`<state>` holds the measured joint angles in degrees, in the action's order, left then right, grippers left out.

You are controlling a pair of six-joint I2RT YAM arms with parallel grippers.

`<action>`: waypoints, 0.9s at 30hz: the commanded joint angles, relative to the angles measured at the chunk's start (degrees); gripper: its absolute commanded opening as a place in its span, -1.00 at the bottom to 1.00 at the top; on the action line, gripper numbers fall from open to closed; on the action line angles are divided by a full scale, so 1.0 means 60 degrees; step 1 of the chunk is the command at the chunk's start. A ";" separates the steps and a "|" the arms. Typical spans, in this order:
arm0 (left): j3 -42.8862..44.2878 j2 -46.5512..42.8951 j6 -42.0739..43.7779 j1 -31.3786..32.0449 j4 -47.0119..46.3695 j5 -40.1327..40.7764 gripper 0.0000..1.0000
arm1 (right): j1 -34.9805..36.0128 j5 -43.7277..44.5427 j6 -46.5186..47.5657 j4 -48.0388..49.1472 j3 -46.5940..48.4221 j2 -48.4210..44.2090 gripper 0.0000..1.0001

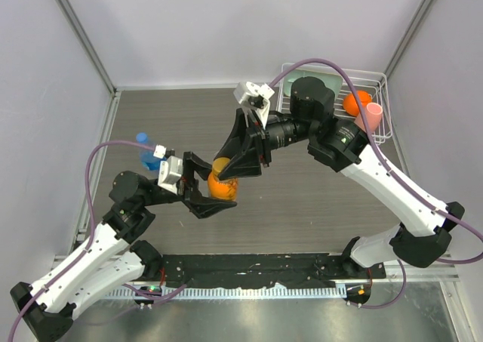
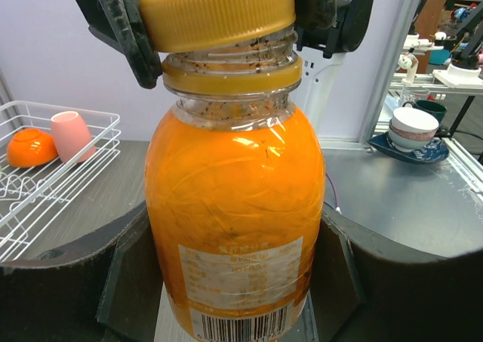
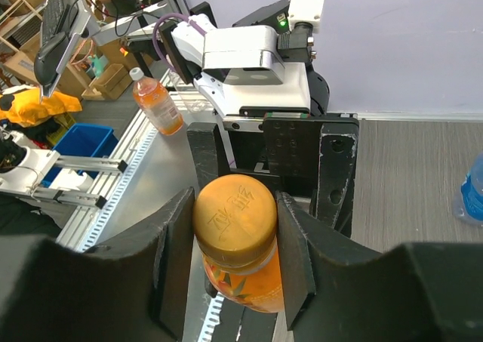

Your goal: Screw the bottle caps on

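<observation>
You are working on a grey-brown table (image 1: 317, 198) closed in by pale walls. The orange bottle (image 2: 234, 206) is held upright in the air above the middle of it, and the amber cap (image 2: 217, 10) is sitting on its neck, slightly tilted, with the threads showing below its rim. Your right gripper (image 3: 234, 232) is reaching in from the far right, and its fingers are pressing against both sides of the cap. Your left gripper (image 1: 215, 187) is coming in from the near left and is clamping the bottle's body between its pads. Well apart, at the left edge, the blue bottle (image 1: 149, 155) is showing a blue cap (image 1: 141, 137) at its top; you cannot tell whether that cap is tight. In the far right corner a wire rack (image 1: 381, 81) is holding a bowl (image 1: 356, 102) and a cup (image 1: 370, 115), touching each other.
</observation>
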<state>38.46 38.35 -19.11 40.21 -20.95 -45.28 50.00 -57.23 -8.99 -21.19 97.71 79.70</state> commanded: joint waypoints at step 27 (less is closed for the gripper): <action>0.0065 -0.0180 0.0051 -0.0109 -0.0171 0.1554 -1.00 | -0.0057 0.0968 0.1454 -0.2865 0.1087 -0.0189 -0.47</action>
<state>38.44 38.24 -19.05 40.27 -19.33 -41.56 49.63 -51.33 -3.03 -29.02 99.79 78.08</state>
